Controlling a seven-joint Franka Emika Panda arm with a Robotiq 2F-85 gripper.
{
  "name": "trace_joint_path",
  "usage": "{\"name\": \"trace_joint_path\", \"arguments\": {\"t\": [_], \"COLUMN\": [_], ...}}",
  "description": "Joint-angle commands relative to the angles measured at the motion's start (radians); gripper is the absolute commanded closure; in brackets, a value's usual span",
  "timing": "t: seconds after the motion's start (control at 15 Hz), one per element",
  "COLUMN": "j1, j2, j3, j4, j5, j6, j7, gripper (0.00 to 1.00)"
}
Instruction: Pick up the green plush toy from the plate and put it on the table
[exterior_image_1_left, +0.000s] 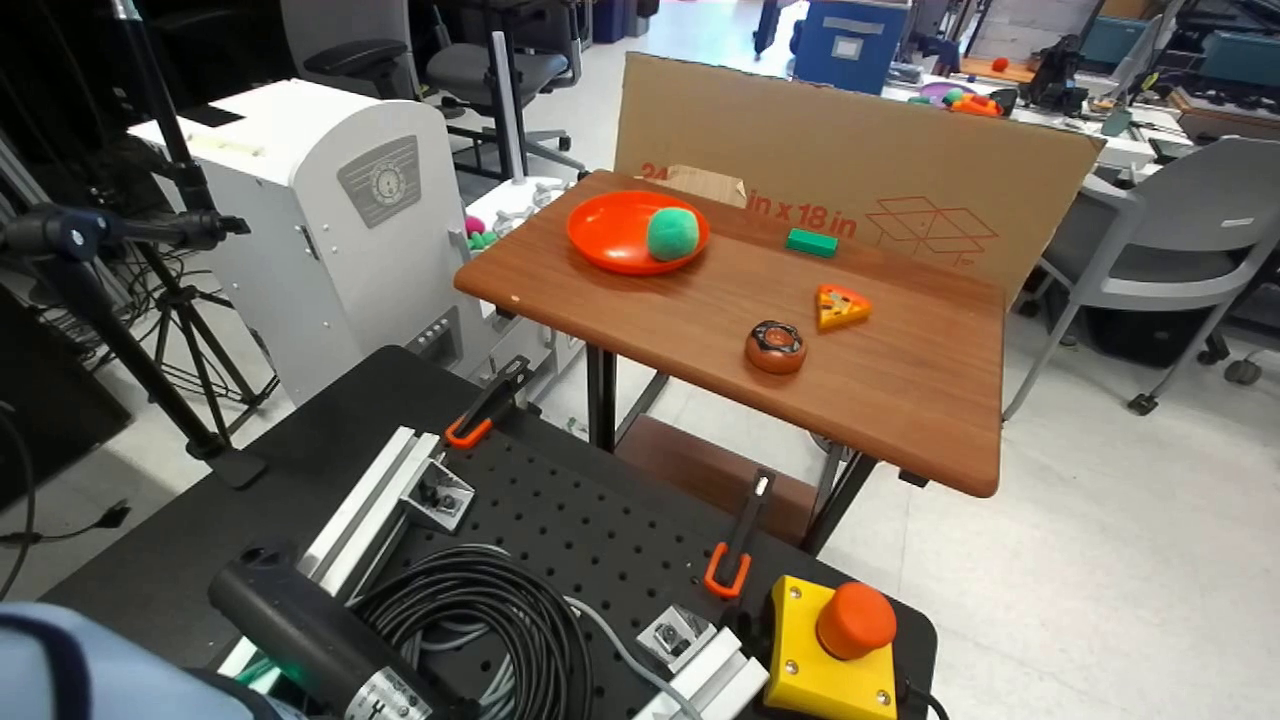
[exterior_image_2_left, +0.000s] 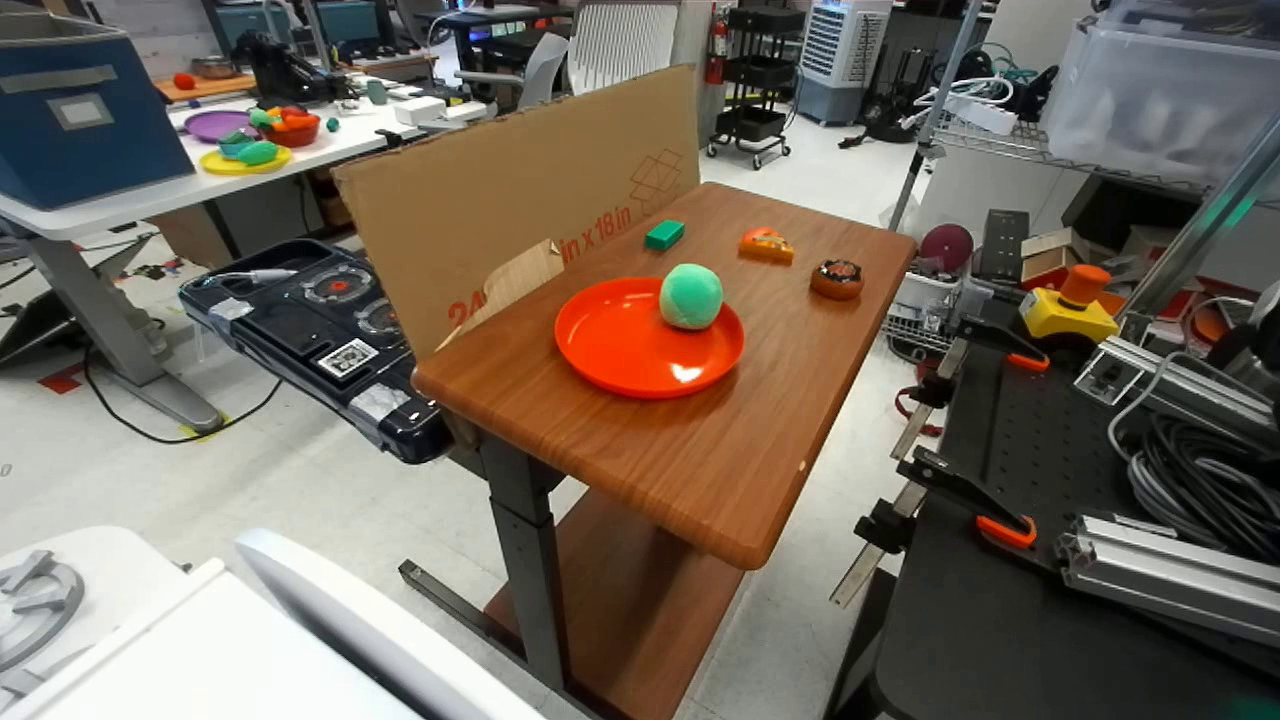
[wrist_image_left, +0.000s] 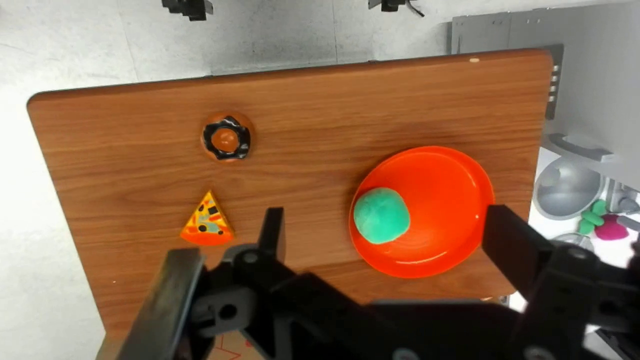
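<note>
Green plush toy (exterior_image_1_left: 672, 234) sits on the plate (exterior_image_1_left: 612, 235), a wide, shallow, bright orange dish, and lies off the plate's middle, close to its rim. Both exterior views and the wrist view show it so. The plate itself rests near one end of the table (exterior_image_2_left: 600, 440), a reddish-brown wooden top on dark metal legs. Toward the plate's toy-bearing side, well apart from the rim, lie an orange-and-yellow pizza slice toy (exterior_image_1_left: 841, 307) and a brown doughnut toy (exterior_image_1_left: 776, 347) with a dark, wavy-edged topping; these two lie near each other, not touching. A green block (exterior_image_1_left: 812, 242) lies apart from the plate on that same side, near the cardboard panel (exterior_image_1_left: 850, 170), which stands behind the plate along the table's back edge.

Through the wrist view the pincer (wrist_image_left: 384, 222) has its fingers (wrist_image_left: 271, 232) spread wide, and the toy shows in the gap between them, resting on the plate. One finger overlaps the plate's rim in that view; how high above the plate it is, I cannot tell. Well apart from the plate, past the table edge opposite the panel, a black perforated board (exterior_image_1_left: 620, 520) carries a coil of black cable (exterior_image_1_left: 490, 580), with a yellow box (exterior_image_1_left: 825, 680) near it.
</note>
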Motion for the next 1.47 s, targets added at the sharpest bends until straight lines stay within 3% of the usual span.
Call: {"name": "trace_joint_path", "arguments": {"t": [0.0, 0.33, 0.67, 1.4], "j1": [0.012, 0.041, 0.097, 0.175], "j2": [0.248, 0.514, 0.696, 0.933], "j3": [0.037, 0.032, 0.017, -0.004], "j4": [0.197, 0.411, 0.555, 0.768], "j5": [-0.041, -0.122, -0.202, -0.258], "j6": [0.004, -0.035, -0.060, -0.211], "j7": [0.071, 0.136, 0.181, 0.176], "gripper": [0.00, 0.00, 0.00, 0.00]}}
